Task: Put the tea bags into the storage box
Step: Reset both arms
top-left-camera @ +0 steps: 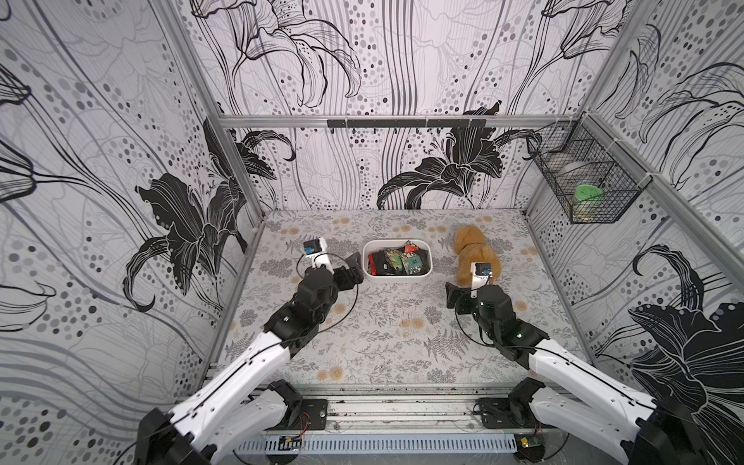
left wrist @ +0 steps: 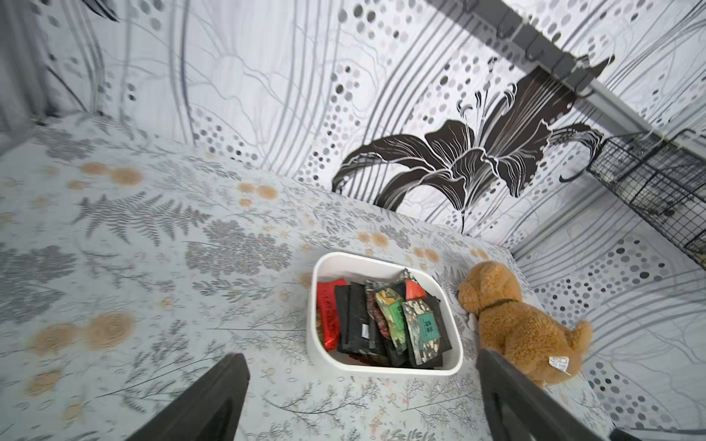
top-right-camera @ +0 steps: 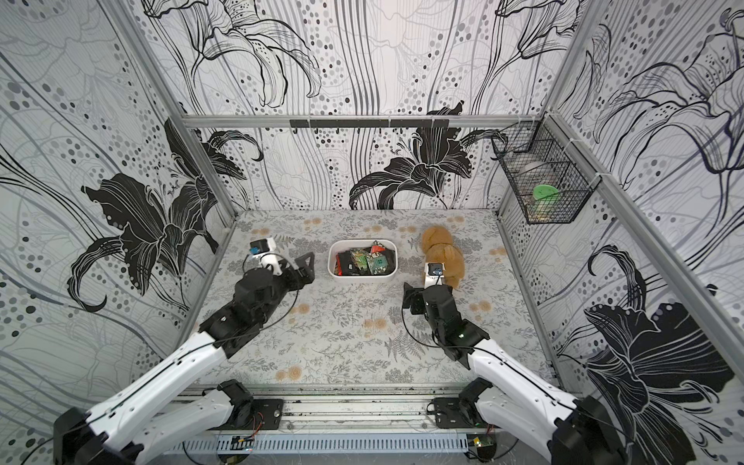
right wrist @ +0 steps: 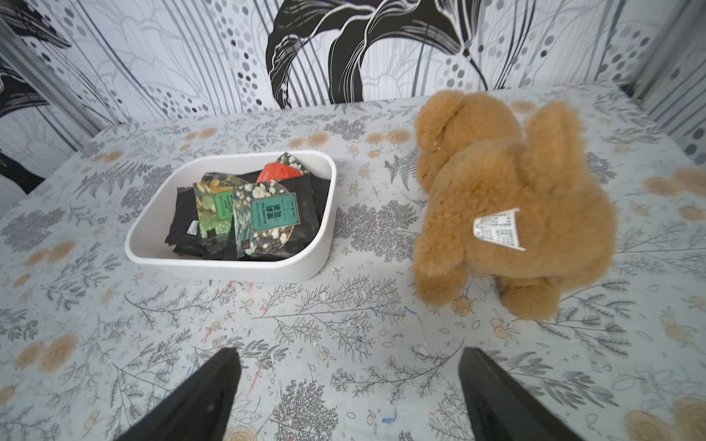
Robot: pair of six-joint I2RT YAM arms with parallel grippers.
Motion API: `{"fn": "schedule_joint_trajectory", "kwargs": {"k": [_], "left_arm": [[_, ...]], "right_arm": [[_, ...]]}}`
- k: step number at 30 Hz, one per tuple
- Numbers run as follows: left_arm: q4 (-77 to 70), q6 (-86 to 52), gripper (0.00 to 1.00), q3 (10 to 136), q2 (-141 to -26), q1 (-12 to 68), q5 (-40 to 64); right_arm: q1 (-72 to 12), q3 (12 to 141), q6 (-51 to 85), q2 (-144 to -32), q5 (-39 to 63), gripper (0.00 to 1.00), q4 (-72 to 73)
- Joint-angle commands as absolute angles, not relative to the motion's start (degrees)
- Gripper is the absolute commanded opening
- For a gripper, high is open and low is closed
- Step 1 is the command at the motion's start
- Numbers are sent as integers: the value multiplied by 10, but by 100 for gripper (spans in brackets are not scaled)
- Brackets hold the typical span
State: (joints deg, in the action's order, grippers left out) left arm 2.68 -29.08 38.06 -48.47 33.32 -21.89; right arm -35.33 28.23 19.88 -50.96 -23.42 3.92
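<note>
**White tub loaded, both claws empty**

Foil tea bags [right wrist: 263, 214] lie heaped in the storage box [right wrist: 237, 267], which sits mid-counter toward the far edge. Black, green and red packets overlap. One red-cornered packet leans on the far wall and pokes above the rim. No loose packet shows on the counter [top-left-camera: 382, 330] in any view, though my arms hide some of the surface.

My left claw [top-right-camera: 305, 265] hangs just beside the box's left end, jaws wide apart, nothing between them. My right claw [right wrist: 349, 355] hovers nearer the front edge, off the box's right end, jaws also spread and empty.

Judgement: loading looks finished, or nearly so. The next move calls for a check of the hidden patches, then a clean retreat toward the front edge.

Around:
- The tan plush toy [right wrist: 508, 214] stands just beside the box's right end, close to my right arm, and a careless swing could knock it.
- A black wire basket [top-left-camera: 583, 181] hangs on the right wall above the far right corner, out of the way.
</note>
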Motion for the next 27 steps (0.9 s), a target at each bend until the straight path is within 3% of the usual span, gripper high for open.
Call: {"fn": "schedule_joint_trajectory", "kwargs": {"k": [1, 6, 11, 17, 24, 27], "left_arm": [[-88, -227, 97, 297, -412, 333, -286], [-270, -171, 97, 165, -393, 329, -394], [-365, -121, 97, 136, -468, 288, -470], [-423, -138, 97, 109, -531, 187, -409], [-576, -98, 97, 60, -644, 128, -352], [-537, -102, 97, 97, -675, 112, -322]], "right_arm": [[-353, 295, 162, -478, -326, 95, 31], [-352, 243, 34, -468, -419, 96, 162], [-311, 148, -107, -470, -347, 96, 352], [-160, 119, -65, -538, -218, 96, 413], [-129, 128, -70, -677, -221, 96, 485], [-110, 131, -59, -738, -207, 96, 529]]}}
